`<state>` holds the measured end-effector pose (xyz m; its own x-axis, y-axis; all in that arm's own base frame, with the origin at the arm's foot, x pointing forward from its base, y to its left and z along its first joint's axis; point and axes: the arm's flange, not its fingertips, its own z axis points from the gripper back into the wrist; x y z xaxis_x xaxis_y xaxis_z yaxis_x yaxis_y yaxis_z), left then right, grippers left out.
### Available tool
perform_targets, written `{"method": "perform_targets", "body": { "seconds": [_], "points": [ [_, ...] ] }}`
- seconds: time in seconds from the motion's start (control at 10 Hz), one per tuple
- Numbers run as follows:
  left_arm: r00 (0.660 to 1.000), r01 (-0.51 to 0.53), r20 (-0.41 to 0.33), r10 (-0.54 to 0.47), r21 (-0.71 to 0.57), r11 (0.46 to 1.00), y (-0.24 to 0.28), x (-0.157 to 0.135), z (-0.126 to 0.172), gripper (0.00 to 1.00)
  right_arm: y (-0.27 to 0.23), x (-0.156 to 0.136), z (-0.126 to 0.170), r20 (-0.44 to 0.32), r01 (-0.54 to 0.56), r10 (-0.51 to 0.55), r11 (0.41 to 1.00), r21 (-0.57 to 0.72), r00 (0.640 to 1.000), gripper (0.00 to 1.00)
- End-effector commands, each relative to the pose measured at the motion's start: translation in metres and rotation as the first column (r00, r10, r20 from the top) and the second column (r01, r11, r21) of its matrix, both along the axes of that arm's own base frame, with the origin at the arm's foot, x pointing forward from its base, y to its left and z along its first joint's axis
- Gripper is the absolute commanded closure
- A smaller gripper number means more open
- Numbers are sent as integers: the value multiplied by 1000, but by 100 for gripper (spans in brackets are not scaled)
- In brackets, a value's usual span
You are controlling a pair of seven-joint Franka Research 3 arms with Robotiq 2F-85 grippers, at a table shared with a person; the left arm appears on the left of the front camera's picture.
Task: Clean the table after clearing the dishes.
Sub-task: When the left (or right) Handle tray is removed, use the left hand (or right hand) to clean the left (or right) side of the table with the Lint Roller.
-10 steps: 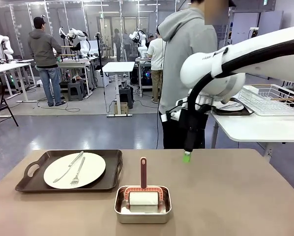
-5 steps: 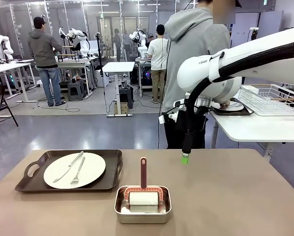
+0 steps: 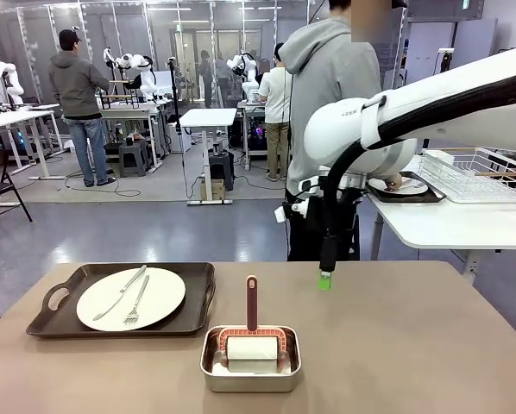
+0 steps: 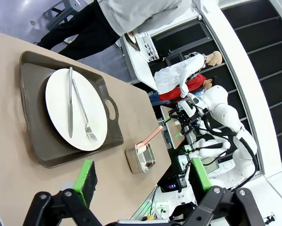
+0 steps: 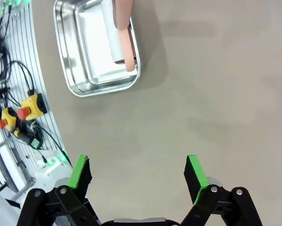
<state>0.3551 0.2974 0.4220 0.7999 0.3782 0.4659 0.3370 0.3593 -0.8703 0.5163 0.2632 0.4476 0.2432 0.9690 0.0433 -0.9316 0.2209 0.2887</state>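
Observation:
On the left of the tan table point(image 3: 413, 345) lies a dark tray point(image 3: 199, 297) with a white plate point(image 3: 159, 297), a knife and a fork. My right gripper point(image 3: 325, 278) hangs fingers-down well above the table's far middle, open and empty; its wrist view has the gripper point(image 5: 137, 172) over bare tabletop point(image 5: 216, 94). My left gripper point(image 4: 142, 175) is open and empty too, high over the table's left end, pointing nearly level across the table, with the tray point(image 4: 32, 117) and plate point(image 4: 56, 103) in view. A second plate on a dark tray point(image 3: 402, 186) rests on the white side table, a person's hand at it.
A shiny metal pan point(image 3: 251, 369) holding a pink-handled roller point(image 3: 252, 302) stands at the table's near middle; it also shows as the pan point(image 5: 96, 47) and the pan point(image 4: 141, 159). A person stands at the far edge. The white side table point(image 3: 448, 226) carries a wire basket point(image 3: 478, 172).
My right arm has barely moved, its gripper staying well above the far middle of the table. The person behind it has shifted slightly.

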Motion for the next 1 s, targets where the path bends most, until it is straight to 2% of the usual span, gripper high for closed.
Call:
{"method": "perform_targets", "body": {
  "seconds": [0.0, 0.2, 0.5, 0.9],
  "points": [
    [1000, 3, 1, -3, -3, 1000, 1, -4, 1, 0, 32, 13, -1, 28, -54, 55, 998, -38, 998, 0],
    [1000, 3, 1, -3, -3, 1000, 1, -4, 1, 0, 62, 12, -1, 75, -81, 86, 995, -61, 993, 0],
    [1000, 3, 1, -3, -3, 1000, 1, -4, 1, 0, 103, 14, -3, 85, -140, 151, 982, -125, 985, 0],
    [1000, 3, 1, -3, -3, 1000, 1, -4, 1, 0, 137, 19, -18, 84, -188, 199, 975, -121, 976, 0]
  ]
}}
